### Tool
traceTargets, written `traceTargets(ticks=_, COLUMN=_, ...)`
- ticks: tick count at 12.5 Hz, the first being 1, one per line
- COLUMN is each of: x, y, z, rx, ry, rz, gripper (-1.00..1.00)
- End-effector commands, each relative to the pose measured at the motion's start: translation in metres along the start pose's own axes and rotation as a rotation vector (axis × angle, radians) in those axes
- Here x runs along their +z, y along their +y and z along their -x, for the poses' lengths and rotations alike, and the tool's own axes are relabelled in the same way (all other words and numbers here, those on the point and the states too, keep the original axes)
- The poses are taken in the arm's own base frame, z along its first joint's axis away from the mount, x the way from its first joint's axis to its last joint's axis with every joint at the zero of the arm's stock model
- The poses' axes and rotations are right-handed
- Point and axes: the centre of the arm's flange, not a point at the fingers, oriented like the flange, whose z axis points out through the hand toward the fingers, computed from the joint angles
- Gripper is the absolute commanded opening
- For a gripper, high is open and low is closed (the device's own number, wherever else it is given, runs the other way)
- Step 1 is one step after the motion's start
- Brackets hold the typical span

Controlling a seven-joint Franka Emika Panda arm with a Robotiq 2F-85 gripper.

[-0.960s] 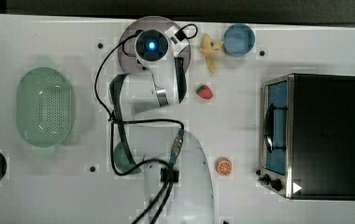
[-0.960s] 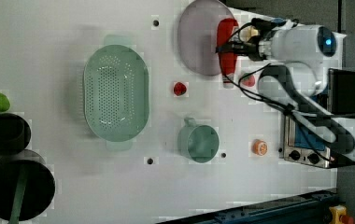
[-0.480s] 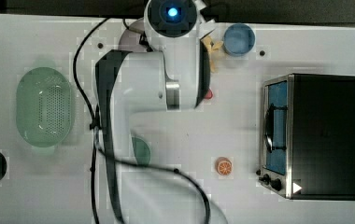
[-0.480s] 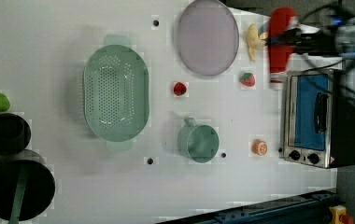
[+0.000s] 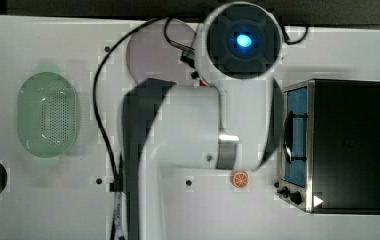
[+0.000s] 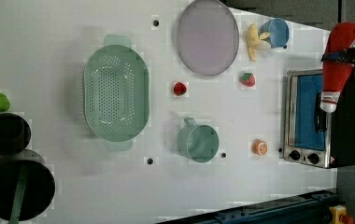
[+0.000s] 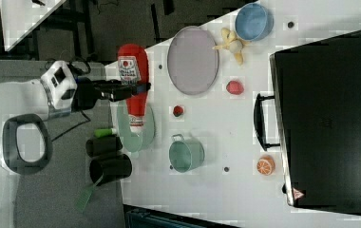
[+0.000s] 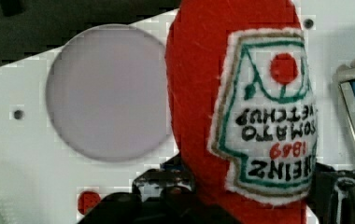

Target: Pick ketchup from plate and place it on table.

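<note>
ketchup: plush, looks soft & light, squashy; held in air off plate, above tabletop
tool: pinching ketchup mid-body
grip pt: mid-body, below label; likely secure

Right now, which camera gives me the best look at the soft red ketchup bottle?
The right view: the red plush ketchup bottle shows whole, clamped in the tool. The left view shows it at the frame edge; the wrist view crops its body.

Grey floor is showing beside a second white tabletop, lying under even lighting.
</note>
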Motion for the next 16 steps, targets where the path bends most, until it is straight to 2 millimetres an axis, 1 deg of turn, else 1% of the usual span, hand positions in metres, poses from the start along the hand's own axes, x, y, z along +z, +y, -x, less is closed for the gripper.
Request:
traceTargets(ticks=1, x=0.064, y=0.03, z=0.036, rx=0.029, ry=-0.158, rz=0.045, gripper=0.24)
traceTargets(ticks=3, x=0.082, y=0.043, z=0.054, rx=0.046, ry=-0.178, rz=0.053, gripper=0.24)
traceTargets(ticks=5, x=0.108, y=0.055, z=0.07, rx=0.063, ry=-0.176, rz=0.053, gripper=0.24)
traceTargets(ticks=6, x=0.122, y=0.056, z=0.076, rx=0.079, ry=-0.157, rz=0.048, gripper=0.24)
traceTargets(ticks=7, x=0.138, y=0.056, z=0.085, rx=0.109, ry=-0.142, rz=0.048, gripper=0.24)
traceTargets(ticks=9, x=0.171, y=0.051, z=0.112, rx=0.176, ry=-0.156, rz=0.057, gripper=0.24)
traceTargets(ticks=11, x=0.2, y=0.041, z=0.134, rx=0.233, ry=-0.166, rz=0.064, gripper=0.24)
traceTargets(ticks=13, x=0.223, y=0.028, z=0.141, rx=0.246, ry=-0.134, rz=0.045, gripper=0.24)
traceTargets(ticks=15, x=0.243, y=0.025, z=0.143, rx=0.242, ry=-0.124, rz=0.034, gripper=0.24)
traceTargets(ticks=16, x=0.25, y=0.025, z=0.143, rx=0.244, ry=-0.116, rz=0.028, gripper=0.3)
